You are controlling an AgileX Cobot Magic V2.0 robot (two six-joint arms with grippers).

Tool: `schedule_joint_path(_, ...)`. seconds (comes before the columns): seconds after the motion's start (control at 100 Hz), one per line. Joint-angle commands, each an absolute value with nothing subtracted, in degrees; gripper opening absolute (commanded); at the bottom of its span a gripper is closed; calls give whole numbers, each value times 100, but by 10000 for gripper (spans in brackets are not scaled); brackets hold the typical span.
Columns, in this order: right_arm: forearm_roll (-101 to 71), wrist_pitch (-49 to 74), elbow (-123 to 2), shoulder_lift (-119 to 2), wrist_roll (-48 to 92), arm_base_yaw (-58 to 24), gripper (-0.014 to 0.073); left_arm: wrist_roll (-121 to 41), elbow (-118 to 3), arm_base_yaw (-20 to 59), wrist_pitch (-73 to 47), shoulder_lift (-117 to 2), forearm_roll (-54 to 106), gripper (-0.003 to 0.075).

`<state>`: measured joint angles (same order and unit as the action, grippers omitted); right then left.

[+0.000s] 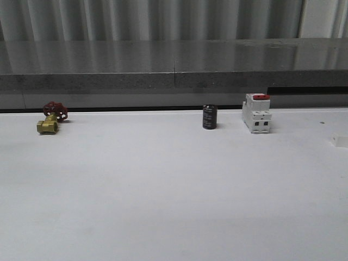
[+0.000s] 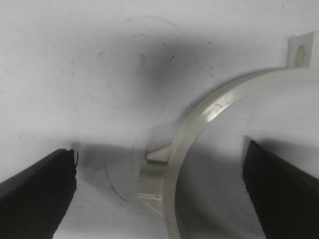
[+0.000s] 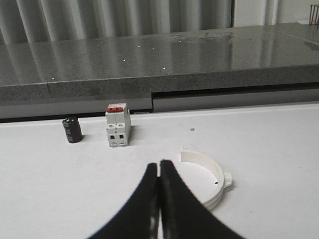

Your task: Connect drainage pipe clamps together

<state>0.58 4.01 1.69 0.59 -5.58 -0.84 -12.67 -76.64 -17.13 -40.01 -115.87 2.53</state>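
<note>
White clamp half (image 3: pixel 209 181); white breaker (image 1: pixel 256 112) showing a red top; black cylinder (image 1: pixel 210 117); brass valve (image 1: pixel 49 124) bearing a red handwheel.

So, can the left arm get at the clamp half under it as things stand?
Probably yes. In the left wrist view the left gripper is open, its fingers either side of the clamp half's band, with only bare table around it.

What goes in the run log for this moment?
left hand: open, straddling clamp half | right hand: shut, empty, before second clamp half | halves unjoined
</note>
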Motion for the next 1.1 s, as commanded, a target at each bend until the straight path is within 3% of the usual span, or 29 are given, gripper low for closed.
schedule_joint_path(0.0,36,-70,52,138,-492,-60,-67,-1285,-7820,-1722,-3821,-11310,299,659)
schedule_joint_path(0.12,36,-70,52,138,-492,-60,-67,-1295,-7820,-1722,-3798,-11310,299,645)
schedule_joint_path(0.21,36,-70,52,138,-492,-60,-67,-1295,-7820,-1722,-3798,-11310,275,569)
schedule_joint_path(0.56,36,-70,52,138,-492,-60,-67,-1295,-7820,-1722,-3800,-11310,292,-17)
schedule_joint_path(0.86,36,-70,52,138,-492,-60,-67,-1254,-7937,-1373,-4269,-10905,884,-20)
schedule_joint_path(1.09,36,-70,52,138,-492,-60,-67,-750,-7937,-384,-4718,-10082,1020,-20)
